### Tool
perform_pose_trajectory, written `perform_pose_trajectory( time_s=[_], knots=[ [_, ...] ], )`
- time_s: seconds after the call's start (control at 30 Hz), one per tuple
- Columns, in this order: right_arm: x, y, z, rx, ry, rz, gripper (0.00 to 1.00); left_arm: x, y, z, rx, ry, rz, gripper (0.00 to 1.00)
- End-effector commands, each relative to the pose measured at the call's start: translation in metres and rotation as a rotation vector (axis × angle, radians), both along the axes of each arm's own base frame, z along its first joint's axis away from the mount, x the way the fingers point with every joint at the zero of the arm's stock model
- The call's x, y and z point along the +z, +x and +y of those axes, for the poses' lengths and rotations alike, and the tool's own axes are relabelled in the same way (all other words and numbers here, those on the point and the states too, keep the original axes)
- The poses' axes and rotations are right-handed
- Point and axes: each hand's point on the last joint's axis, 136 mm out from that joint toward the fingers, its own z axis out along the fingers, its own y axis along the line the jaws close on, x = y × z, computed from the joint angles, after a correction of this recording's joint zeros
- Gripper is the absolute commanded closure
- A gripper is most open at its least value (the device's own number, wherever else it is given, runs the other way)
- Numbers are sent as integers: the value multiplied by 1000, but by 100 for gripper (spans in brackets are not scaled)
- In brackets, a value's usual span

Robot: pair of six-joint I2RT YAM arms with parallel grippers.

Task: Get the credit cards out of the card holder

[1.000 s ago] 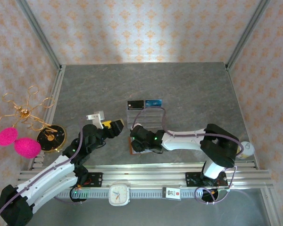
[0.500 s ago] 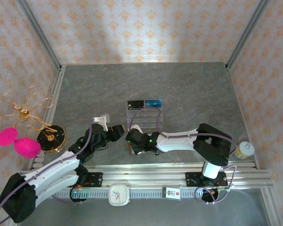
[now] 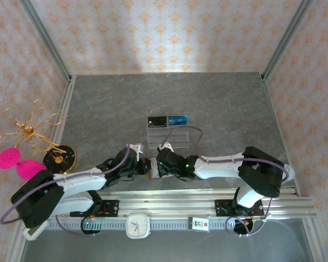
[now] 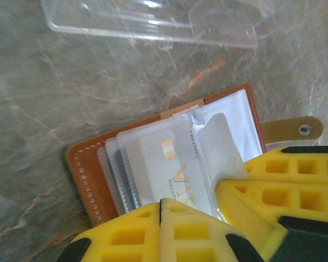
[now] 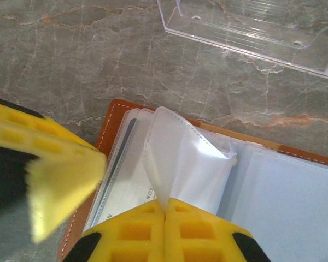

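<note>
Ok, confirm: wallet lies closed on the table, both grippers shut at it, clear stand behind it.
Wrong: the wallet lies open, sleeves fanned, as the left wrist view shows. It is on the table, left gripper and right gripper shut at it, clear stand behind it.

Left gripper (image 3: pixel 137 165), card holder (image 3: pixel 151 168), right gripper (image 3: pixel 160 166)

Card holder (image 4: pixel 87 164) between left claw (image 4: pixel 160 203) and right claw (image 5: pixel 165 210); acrylic stand (image 3: pixel 168 135) behind it
</note>
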Motion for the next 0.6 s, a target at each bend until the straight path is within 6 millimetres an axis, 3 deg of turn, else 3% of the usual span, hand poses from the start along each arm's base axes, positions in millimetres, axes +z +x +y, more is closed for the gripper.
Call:
perform_pose_trajectory(
  time_s=[0.0, 0.07, 0.13, 0.23, 0.33, 0.5, 0.57],
  knots=[
    [23, 7, 1, -52, 95, -41, 91, 18, 8, -26, -66, -52, -41, 99],
    [32, 11, -10, -94, 107, -74, 72, 19, 7, -36, -94, -60, -34, 96],
    [46, 15, -26, -144, 125, -124, 65, 21, 6, -48, -128, -56, -26, 93],
    [62, 21, -55, -241, 129, -184, 63, 22, 4, -66, -186, -53, -18, 91],
    [74, 22, -78, -306, 136, -213, 63, 9, -3, -86, -253, -33, 27, 90],
    [80, 20, -99, -373, 168, -225, 63, -22, -17, -109, -344, 11, 131, 90],
    [81, 20, -103, -384, 173, -223, 64, -21, -17, -110, -342, 11, 135, 90]
  ],
)
